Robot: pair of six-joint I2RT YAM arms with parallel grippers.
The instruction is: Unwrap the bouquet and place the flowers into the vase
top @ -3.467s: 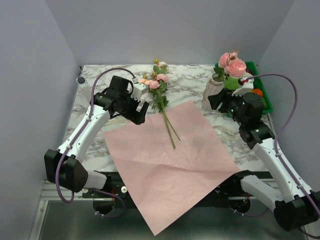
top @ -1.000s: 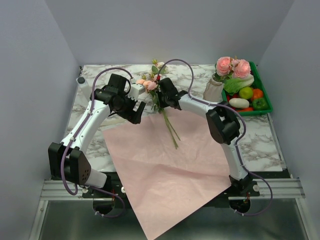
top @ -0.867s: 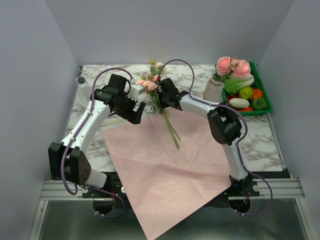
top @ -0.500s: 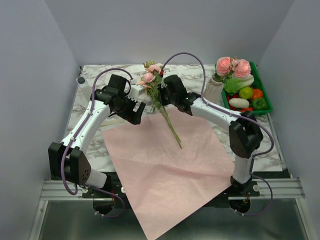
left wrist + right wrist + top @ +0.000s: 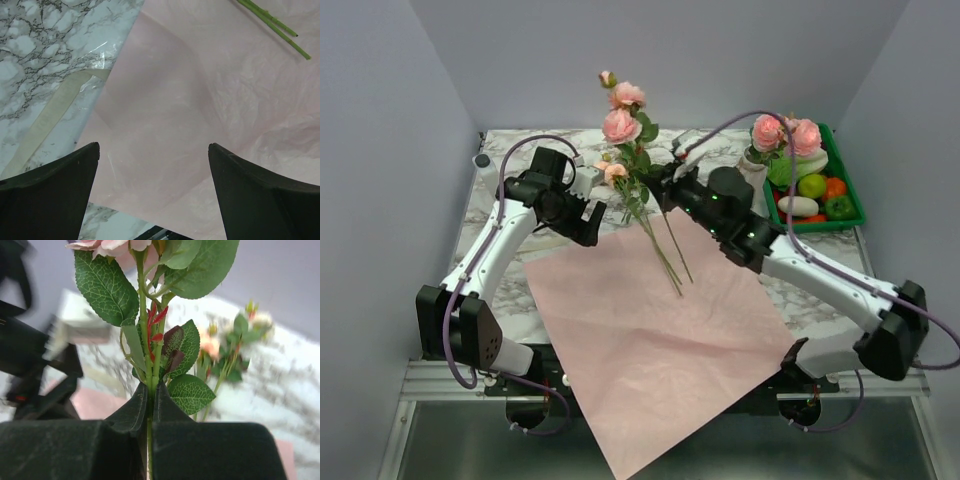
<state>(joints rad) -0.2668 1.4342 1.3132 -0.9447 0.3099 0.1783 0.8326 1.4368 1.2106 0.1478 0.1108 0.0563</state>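
Right gripper point(image 5: 150, 390) pinched shut on stems of flowers point(image 5: 621, 124), held above desk point(image 5: 840, 285), pink roses up, stem tips down over pink paper sheet point(image 5: 650, 340). Second sprig point(image 5: 613, 172) lies beside left gripper point(image 5: 588, 212), jaws wide, empty, above sheet edge. Vase point(image 5: 753, 168) back right, roses in it, beside green tray point(image 5: 850, 190)

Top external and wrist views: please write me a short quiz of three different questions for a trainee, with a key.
1. True or false: the right fingers are shut on flower stems.
2. What lies under the open left fingers? A pink paper; B a plate; C a towel.
3. Fill in: the vase stands beside a green ____.
Key: 1 true; 2 A; 3 tray.
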